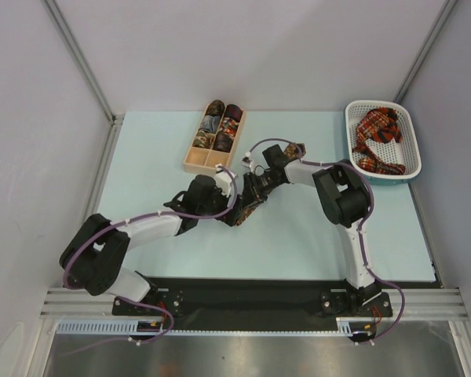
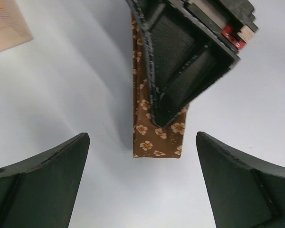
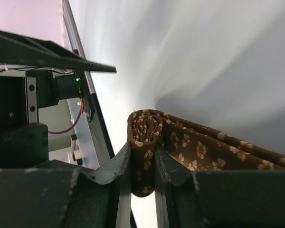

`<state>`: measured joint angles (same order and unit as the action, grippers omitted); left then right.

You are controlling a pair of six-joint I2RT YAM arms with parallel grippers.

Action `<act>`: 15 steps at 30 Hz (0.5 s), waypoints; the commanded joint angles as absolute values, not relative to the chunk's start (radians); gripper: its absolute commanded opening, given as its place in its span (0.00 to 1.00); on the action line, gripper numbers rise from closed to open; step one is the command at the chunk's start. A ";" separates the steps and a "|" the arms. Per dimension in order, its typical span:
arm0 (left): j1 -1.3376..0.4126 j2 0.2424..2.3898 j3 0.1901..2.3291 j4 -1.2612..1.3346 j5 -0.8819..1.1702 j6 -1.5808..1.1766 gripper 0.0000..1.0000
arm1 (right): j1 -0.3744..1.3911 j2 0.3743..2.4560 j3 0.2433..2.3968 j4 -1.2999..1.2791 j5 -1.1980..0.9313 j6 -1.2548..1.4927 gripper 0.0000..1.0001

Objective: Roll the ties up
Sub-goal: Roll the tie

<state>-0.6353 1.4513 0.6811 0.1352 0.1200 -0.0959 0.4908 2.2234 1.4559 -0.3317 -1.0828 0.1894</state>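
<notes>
Pale table [image 1: 298, 251] — tie [image 2: 156, 142], box [image 1: 190, 166], basket [image 1: 414, 168]

Brown tie [image 3: 190, 147]: you see matt woven cloth.
Divided box [image 1: 195, 165]: pale bare wood.
Basket [image 1: 413, 153]: smooth white plastic.

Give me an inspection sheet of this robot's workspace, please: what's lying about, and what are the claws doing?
surface: pale blue table, no stains seen.
job's things: brown tie with gold flowers, one end rolled; rolled ties in the wooden box; red plaid tie heaped in the white basket.
clutter: nothing seen.
grippers: left gripper open, its fingers either side of the brown tie's rolled end, not touching; right gripper shut on the rolled end.
cables: purple cables run along both arms.
surroundings: plain grey walls, metal rail at the near edge.
</notes>
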 commanded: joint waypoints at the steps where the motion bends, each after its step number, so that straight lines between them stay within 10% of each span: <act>1: -0.653 1.483 0.738 0.153 0.179 -0.031 1.00 | 0.483 2.256 1.516 -0.403 -1.045 0.137 0.00; 15: -0.715 1.686 0.885 0.025 0.078 0.029 1.00 | 0.503 2.276 1.514 -0.449 -0.980 0.080 0.00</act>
